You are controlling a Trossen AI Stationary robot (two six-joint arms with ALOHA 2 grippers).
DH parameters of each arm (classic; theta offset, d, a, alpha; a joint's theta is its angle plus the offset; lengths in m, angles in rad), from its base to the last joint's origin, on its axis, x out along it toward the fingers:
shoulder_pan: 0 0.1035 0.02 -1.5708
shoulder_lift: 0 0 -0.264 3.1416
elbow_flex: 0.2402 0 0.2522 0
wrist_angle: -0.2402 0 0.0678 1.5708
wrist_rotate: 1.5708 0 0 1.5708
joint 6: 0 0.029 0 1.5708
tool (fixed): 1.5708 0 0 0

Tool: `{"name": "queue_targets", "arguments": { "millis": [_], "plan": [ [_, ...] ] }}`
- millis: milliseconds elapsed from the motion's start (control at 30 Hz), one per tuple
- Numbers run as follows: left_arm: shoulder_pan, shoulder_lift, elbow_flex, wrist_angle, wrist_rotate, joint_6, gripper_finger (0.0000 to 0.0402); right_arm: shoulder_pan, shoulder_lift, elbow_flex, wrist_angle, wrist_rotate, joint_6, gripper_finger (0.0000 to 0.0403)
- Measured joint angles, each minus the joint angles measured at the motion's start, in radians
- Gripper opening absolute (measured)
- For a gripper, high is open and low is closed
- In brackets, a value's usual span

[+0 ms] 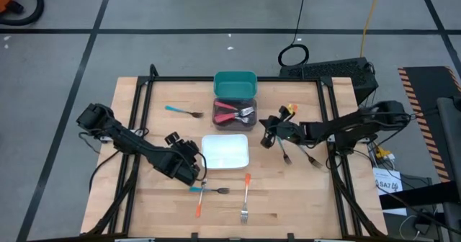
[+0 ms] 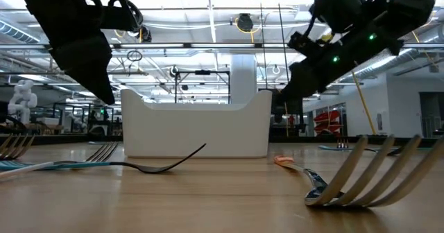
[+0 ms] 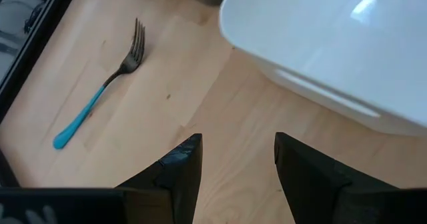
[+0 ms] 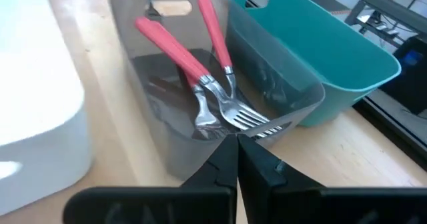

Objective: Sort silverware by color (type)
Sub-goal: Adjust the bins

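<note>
I see the white bin (image 2: 196, 125) standing mid-table between my two raised arms. Below the left arm's fingers a blue fork (image 2: 90, 165) lies flat; nearest me, a fork head (image 2: 371, 174) rests tines up.

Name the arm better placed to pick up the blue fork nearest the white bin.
Left. Its open gripper hovers beside that blue fork; the right gripper is beyond the white bin.
</note>
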Motion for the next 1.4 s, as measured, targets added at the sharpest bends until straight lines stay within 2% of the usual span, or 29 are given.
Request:
{"name": "queue_targets", "arguments": {
  "millis": [167, 300, 367, 533, 700, 1000, 1400],
  "plan": [
    [-0.028, 0.000, -0.016, 0.053, -0.043, 0.096, 0.0186, 0.082, -0.124, 0.000, -0.174, -0.001, 0.064, 0.0000],
    [-0.043, 0.000, -0.066, 0.060, -0.046, 0.096, 0.0186, 0.178, -0.196, 0.000, -0.294, -0.002, 0.137, 0.0000],
    [-0.050, 0.000, -0.100, 0.116, -0.053, 0.118, 0.0182, 0.227, -0.215, 0.000, -0.325, -0.002, 0.165, 0.0000],
    [-0.063, 0.000, -0.152, 0.303, -0.055, 0.249, 0.0136, 0.334, -0.218, 0.000, -0.329, -0.001, 0.178, 0.0000],
    [-0.049, 0.000, -0.156, 0.340, -0.055, 0.267, 0.0091, 0.407, -0.211, 0.000, -0.330, 0.000, 0.178, 0.0000],
    [-0.007, 0.000, -0.156, 0.501, -0.027, 0.366, 0.0072, 0.436, -0.211, 0.000, -0.302, 0.007, 0.110, 0.0000],
    [0.048, 0.000, -0.156, 0.567, -0.026, 0.415, 0.0072, 0.436, -0.211, 0.000, -0.300, 0.002, 0.099, 0.0000]
  ]
}}
